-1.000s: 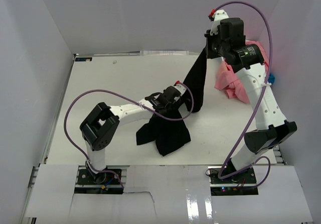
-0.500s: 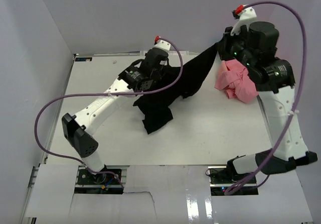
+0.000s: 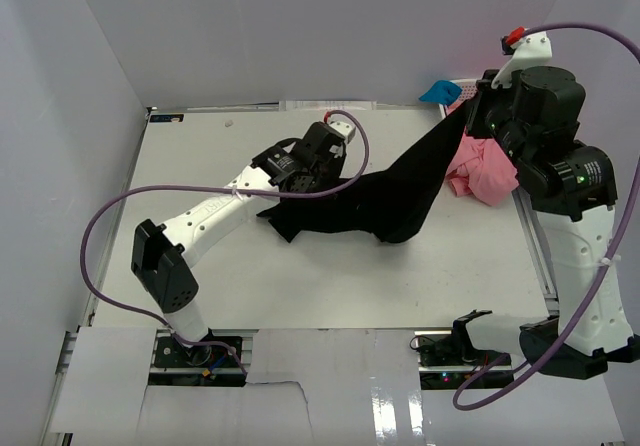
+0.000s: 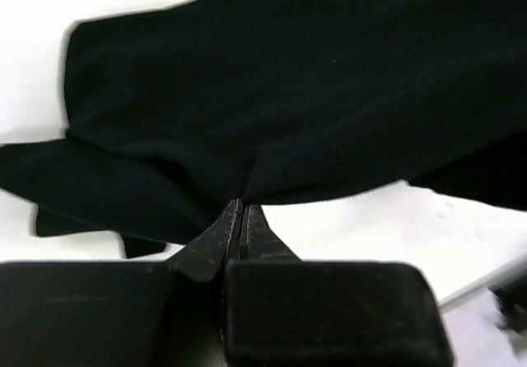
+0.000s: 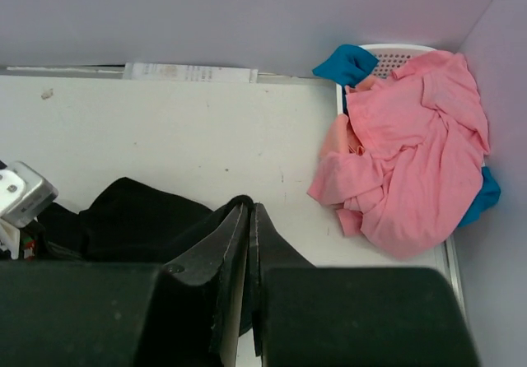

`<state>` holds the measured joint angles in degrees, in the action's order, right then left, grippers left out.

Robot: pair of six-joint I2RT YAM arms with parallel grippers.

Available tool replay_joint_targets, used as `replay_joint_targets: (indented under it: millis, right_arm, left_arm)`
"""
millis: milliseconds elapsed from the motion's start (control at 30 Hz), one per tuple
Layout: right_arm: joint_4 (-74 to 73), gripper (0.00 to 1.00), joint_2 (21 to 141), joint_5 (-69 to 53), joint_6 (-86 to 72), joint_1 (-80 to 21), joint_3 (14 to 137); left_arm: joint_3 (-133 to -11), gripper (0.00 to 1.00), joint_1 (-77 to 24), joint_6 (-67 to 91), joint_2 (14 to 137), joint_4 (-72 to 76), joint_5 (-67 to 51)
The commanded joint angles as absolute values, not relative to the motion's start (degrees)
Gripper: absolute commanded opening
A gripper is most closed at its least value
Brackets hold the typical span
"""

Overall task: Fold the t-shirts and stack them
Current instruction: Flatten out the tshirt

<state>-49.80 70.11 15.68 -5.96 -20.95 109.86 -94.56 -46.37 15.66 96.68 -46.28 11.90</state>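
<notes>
Holds the black t-shirt (image 3: 390, 196) stretched between both arms above the middle of the table (image 3: 200, 256). Clamps one fold of it in the left gripper (image 4: 240, 206), fingers pressed together on the cloth, well above the table. Pinches another edge in the right gripper (image 5: 249, 208), likewise closed tight, raised high at the far right, letting the fabric slope down to the table. Has the salmon-pink t-shirts (image 5: 412, 153) heaped over the white basket (image 5: 395, 52) in the far right corner, beside a blue cloth (image 5: 346, 61)

one t-shirt (image 3: 380, 201) stretched across the middle of the table (image 3: 180, 166), heap of t-shirts (image 3: 487, 174) on the basket (image 5: 395, 53) at far right corner
</notes>
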Motion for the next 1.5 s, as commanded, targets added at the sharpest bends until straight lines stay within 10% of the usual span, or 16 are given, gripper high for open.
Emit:
replay_joint_targets:
  millis: [0, 200, 500, 1467]
  right_arm:
    - [-50.79, 0.08, 70.57, 20.22, -6.68, -20.57, 115.31]
    - [-51.94, 0.08, 69.79, 20.13, -8.17, -20.48, 109.26]
    - [-51.94, 0.08, 67.77, 19.95, -9.58, -20.48, 104.59]
    - [-51.15, 0.08, 67.23, 16.26, -8.44, -19.42, 99.31]
  left_arm:
    - [-97.47, 0.07, -47.99, 20.12, 95.53, -45.26, 2.21]
    - [-91.00, 0.09, -48.16, 21.09, 97.74, -42.72, -3.34]
    - [-79.72, 0.74, -43.61, 17.58, 91.94, -31.40, 7.04]
    - [-70.49, 0.88, -14.50, 10.82, 90.26, -20.40, -15.20]
